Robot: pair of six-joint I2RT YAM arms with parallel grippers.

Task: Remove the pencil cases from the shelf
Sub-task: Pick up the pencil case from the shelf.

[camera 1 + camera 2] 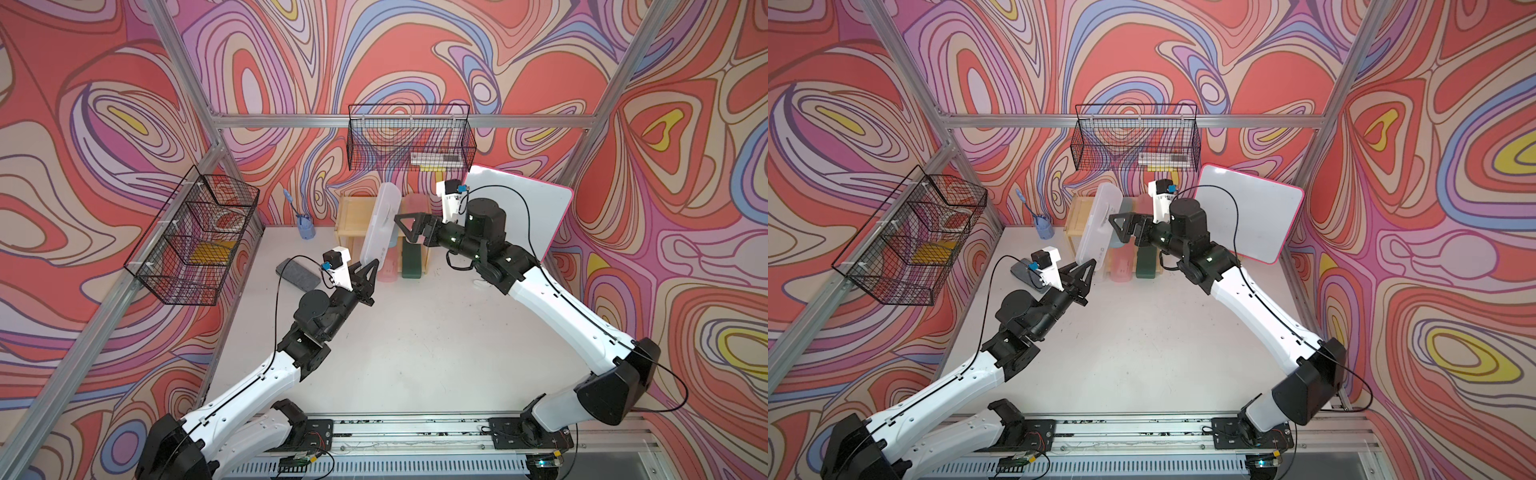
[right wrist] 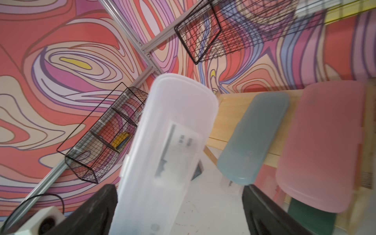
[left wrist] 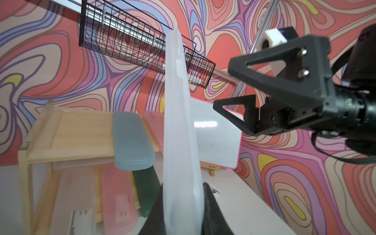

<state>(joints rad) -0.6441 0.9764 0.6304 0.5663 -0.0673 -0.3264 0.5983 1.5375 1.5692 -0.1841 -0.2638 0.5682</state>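
clear case: standing tilted, low end pinched in left end effector
right end effector: wide open, just beside mid-case

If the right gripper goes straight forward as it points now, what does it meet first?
Most likely the clear pencil case that the left gripper holds up; its wrist view shows it right ahead, between the open jaws.

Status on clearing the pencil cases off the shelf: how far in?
Done: no case visibly set down yet. In hand: left pincer shut on one frosted clear case, raised and tilted in front of the shelf; right pincer open beside it. Remaining: five on the shelf: teal case and upper pink case on top; second clear case, lower pink case and dark green case underneath.
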